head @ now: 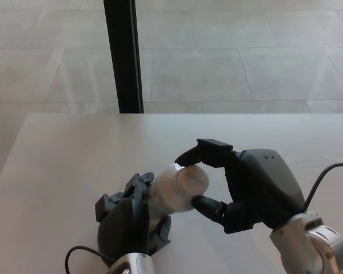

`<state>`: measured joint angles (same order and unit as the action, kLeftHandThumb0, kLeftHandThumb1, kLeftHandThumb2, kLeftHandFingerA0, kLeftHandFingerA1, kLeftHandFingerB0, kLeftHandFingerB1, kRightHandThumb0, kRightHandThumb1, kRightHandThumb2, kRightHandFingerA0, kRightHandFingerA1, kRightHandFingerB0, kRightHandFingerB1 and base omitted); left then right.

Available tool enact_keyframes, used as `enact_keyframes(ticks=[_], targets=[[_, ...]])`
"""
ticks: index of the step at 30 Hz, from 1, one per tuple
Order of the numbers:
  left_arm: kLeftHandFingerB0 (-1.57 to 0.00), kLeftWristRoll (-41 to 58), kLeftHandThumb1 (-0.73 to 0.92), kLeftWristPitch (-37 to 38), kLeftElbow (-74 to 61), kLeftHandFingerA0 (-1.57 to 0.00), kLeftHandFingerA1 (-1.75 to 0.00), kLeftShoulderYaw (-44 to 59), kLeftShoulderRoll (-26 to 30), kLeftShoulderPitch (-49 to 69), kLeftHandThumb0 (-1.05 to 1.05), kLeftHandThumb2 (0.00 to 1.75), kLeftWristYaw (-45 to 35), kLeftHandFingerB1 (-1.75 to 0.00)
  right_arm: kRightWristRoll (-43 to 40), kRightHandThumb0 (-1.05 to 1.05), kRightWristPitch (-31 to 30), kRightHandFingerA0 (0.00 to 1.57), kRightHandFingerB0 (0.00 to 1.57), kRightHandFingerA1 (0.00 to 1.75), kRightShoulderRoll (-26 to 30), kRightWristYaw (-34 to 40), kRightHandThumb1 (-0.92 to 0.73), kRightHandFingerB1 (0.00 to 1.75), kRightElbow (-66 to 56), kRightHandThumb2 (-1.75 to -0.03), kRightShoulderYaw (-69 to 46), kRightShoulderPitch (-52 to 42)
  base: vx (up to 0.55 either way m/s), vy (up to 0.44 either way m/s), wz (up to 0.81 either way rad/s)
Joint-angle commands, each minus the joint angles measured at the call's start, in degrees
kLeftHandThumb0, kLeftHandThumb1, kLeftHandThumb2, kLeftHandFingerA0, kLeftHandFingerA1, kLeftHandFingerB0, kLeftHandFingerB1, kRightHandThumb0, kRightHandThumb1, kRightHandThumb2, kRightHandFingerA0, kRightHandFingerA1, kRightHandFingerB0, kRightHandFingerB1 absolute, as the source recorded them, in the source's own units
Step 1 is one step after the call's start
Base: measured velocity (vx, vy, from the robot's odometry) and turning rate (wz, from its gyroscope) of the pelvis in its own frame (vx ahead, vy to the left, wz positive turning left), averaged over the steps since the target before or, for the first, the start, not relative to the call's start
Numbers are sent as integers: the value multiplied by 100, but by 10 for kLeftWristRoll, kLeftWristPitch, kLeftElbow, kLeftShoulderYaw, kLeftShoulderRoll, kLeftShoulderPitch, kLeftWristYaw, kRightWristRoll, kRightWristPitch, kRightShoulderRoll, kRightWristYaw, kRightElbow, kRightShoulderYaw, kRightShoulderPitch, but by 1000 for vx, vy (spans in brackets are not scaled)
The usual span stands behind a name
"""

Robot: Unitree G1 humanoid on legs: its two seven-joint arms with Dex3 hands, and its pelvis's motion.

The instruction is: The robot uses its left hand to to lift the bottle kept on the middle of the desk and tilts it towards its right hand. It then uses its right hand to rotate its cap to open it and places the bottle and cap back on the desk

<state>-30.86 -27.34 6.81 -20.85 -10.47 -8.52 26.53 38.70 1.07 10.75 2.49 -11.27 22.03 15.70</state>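
- One white bottle [163, 197] is in view, with one white cap [190, 181] on its end, and two black hands.
- The bottle is held above the desk [63, 165], tilted so that its capped end points toward the robot's right and up at the camera.
- The left hand [128, 220] is clenched around the bottle's body from below, its fingers [138, 184] wrapping the lower part.
- The right hand [240, 182] grasps the cap: its upper fingers [203, 153] press on the cap's top edge and the thumb [208, 205] touches its lower edge, so the cap sits between them.
- Faint embossed marks show on the cap's face but cannot be read; no label is visible on the bottle.
- One black post [123, 56] stands beyond the desk's far edge on a tiled floor [246, 57].
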Motion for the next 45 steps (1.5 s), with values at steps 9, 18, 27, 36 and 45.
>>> enact_keyframes(ticks=[9,18,27,36,45], targets=[[-48,0,90,-45,26,-53,-89,4,6,43,7,65,-19,-62,-6,-27,202,106,89,167,74,33,-42,116,66,-107,5,71,0,0,0],[-49,1,92,-45,25,-57,-103,3,4,49,6,64,-20,-64,19,-36,252,121,91,160,96,47,-46,100,83,-86,14,78,0,0,0],[-48,1,92,-40,28,-57,-103,2,7,53,6,65,-17,-65,59,-30,345,97,86,175,138,89,-48,122,129,-99,30,125,0,0,0],[-48,-3,91,-31,35,-58,-92,-1,10,57,8,66,-10,-64,110,-33,399,97,82,161,174,126,-47,127,150,-110,40,169,0,0,0],[-46,3,92,-31,33,-54,-88,3,8,60,7,67,-13,-59,122,-31,451,98,83,154,188,132,-44,117,175,-108,50,232,0,0,0]])
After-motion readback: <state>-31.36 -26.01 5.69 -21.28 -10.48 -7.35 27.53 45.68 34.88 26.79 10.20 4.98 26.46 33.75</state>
